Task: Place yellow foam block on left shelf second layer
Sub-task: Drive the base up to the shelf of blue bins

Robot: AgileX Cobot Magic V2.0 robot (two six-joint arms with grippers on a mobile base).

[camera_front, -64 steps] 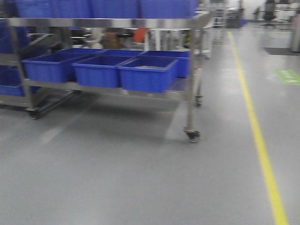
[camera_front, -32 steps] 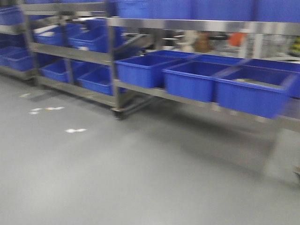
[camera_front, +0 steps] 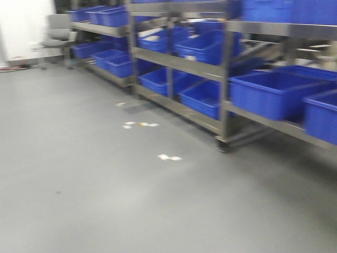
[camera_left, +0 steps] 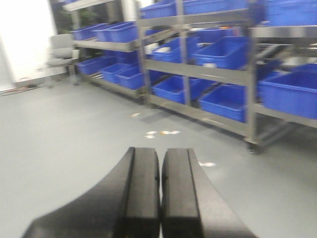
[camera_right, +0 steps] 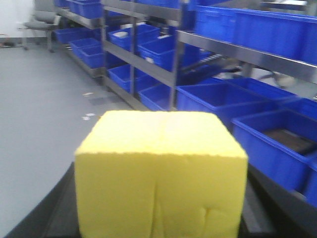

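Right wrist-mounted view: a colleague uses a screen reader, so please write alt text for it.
A yellow foam block fills the foreground, gripped by the right end effector, whose dark fingers show at both lower corners. Behind it, metal shelving loaded with blue bins runs along a grey floor.

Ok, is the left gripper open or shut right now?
Shut and empty: the left gripper has its two black fingers pressed together, with only a thin seam between them and nothing held.
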